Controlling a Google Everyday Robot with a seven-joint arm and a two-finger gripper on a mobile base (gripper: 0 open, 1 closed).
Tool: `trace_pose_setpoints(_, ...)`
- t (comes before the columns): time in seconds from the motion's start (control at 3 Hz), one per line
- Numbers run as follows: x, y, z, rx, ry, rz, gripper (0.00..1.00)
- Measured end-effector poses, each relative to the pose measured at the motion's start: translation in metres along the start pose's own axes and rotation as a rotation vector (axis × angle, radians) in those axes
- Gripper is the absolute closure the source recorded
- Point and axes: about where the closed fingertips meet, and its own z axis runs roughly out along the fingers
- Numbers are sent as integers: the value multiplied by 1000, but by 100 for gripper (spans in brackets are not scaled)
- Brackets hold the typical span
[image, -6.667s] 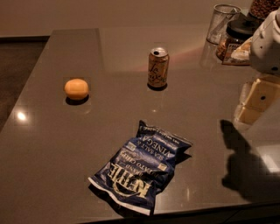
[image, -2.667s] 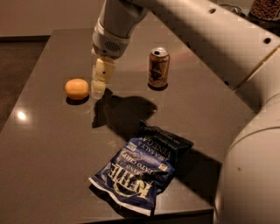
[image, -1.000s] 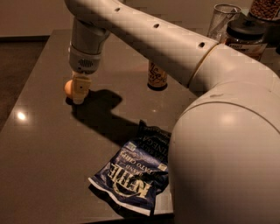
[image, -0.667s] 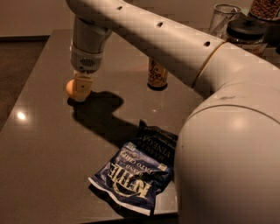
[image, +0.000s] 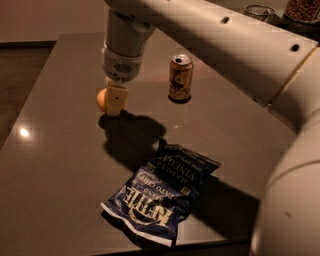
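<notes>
My gripper (image: 114, 99) hangs from the white arm over the table's back left part and is shut on a small orange (image: 102, 99). One pale finger covers the fruit's right side, so only its left half shows. A dark shadow lies on the table just below them. To the right of the gripper a brown drink can (image: 180, 77) stands upright. Nearer the front edge lies a crumpled blue Kettle chip bag (image: 160, 192).
The dark grey table (image: 55, 165) ends in an edge at the front and another at the left. The white arm crosses the top and right of the view and hides the table's right side. Glass jars (image: 260, 11) stand at the far back right.
The arm swung in from the right to the orange and closed on it. In the last second the gripper and the orange shifted together to the right. Can and bag stayed put.
</notes>
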Motion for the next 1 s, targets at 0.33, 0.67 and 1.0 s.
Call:
trace_pose_setpoints(0.33, 25, 18, -16, 3, 24, 44, 100)
trace_pose_setpoints(0.67, 45, 45, -22, -33, 34, 87, 100)
trace_pose_setpoints(1.0, 49, 72, -23, -81, 39, 117, 100)
